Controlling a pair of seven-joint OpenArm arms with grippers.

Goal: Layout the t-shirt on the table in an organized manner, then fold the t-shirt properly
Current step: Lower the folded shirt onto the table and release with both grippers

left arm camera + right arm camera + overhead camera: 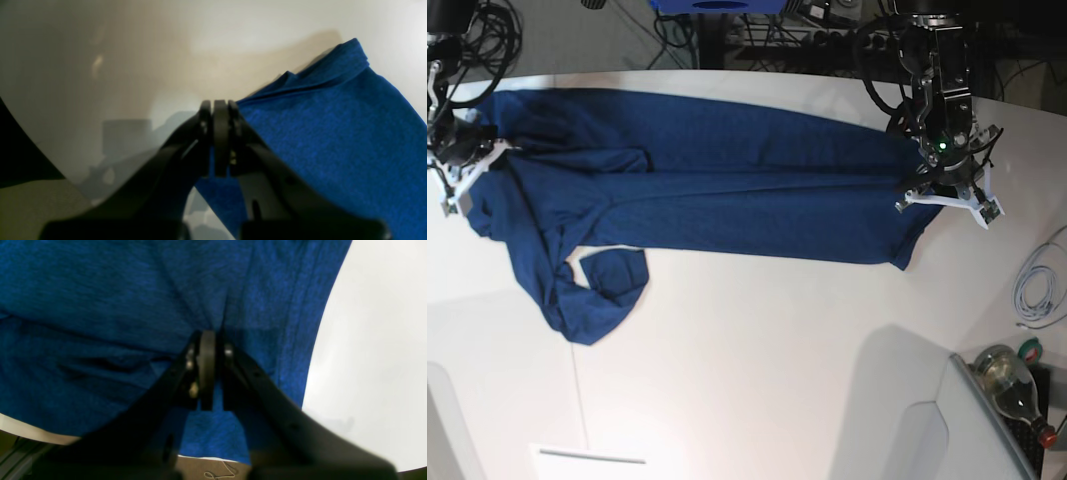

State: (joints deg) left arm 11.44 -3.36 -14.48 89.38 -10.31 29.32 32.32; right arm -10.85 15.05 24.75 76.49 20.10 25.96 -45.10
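The dark navy-blue t-shirt (727, 190) lies stretched left to right across the far part of the white table (777, 350). One crumpled part (592, 295), perhaps a sleeve, trails toward the front at the left. My left gripper (924, 182) is shut on the shirt's right end. In the left wrist view this gripper (218, 106) pinches the fabric edge, with the shirt (333, 133) spreading to the right. My right gripper (472, 160) is shut on the shirt's left end. In the right wrist view it (208, 336) pinches puckered fabric (100, 306) beside the bare table (367, 356).
A grey cable (1039, 285) lies at the table's right edge, and a bottle (1012, 380) stands beyond it at the lower right. A thin dark seam line (575, 400) crosses the table's front left. Dark cables and equipment (727, 30) are behind the table.
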